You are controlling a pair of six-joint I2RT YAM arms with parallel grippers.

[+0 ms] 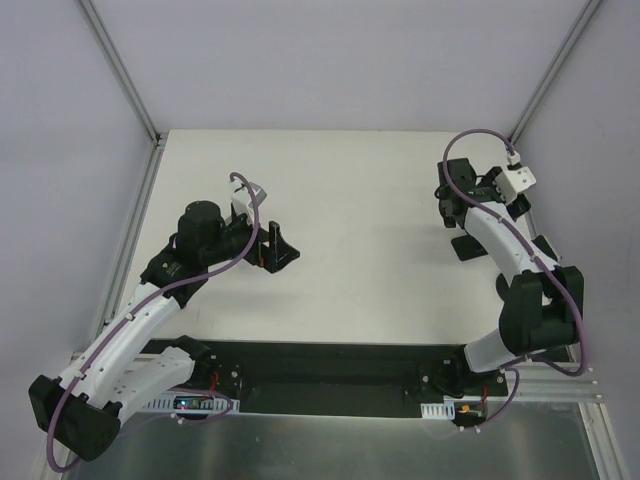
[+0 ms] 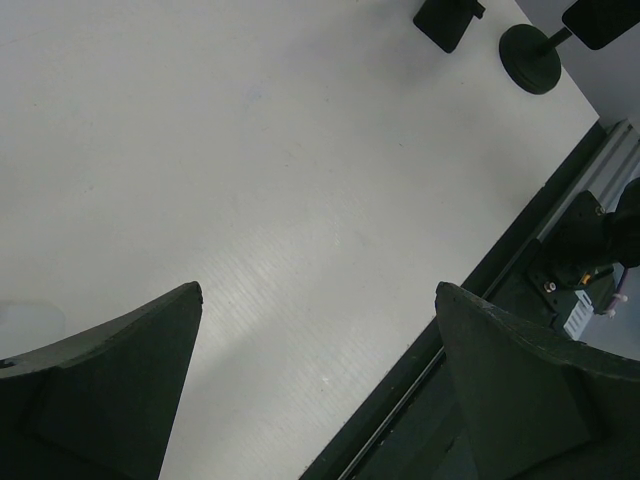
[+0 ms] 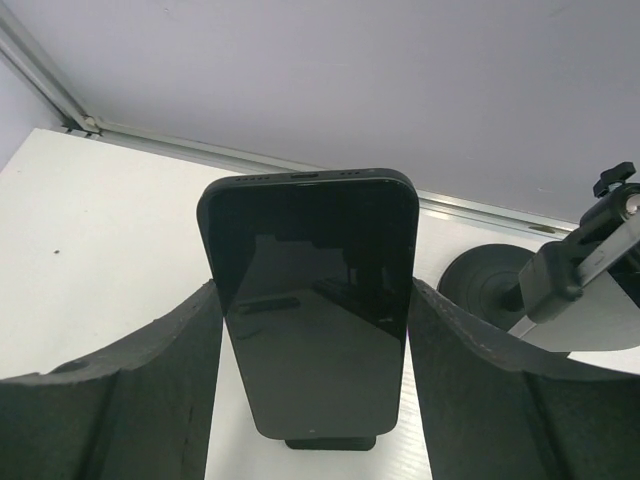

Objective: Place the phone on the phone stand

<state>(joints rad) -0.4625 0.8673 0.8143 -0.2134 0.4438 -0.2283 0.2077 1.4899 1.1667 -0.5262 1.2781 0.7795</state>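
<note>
The black phone (image 3: 310,260) stands upright and tilted back between my right gripper's fingers; its bottom edge is in the air, clear of the phone stand, of which only the short black foot (image 3: 330,443) shows. My right gripper (image 3: 312,290) is shut on the phone's two long edges. In the top view it (image 1: 448,205) is at the far right of the table, and the phone is hard to make out there. The phone stand also shows small in the left wrist view (image 2: 445,20). My left gripper (image 2: 318,290) is open and empty over bare table, left of centre (image 1: 280,250).
A black round-based holder (image 3: 490,285) with a pole and clamp stands just right of the phone stand; it also shows in the top view (image 1: 468,245) and the left wrist view (image 2: 530,55). The table's black front rail (image 1: 330,365) runs along the near edge.
</note>
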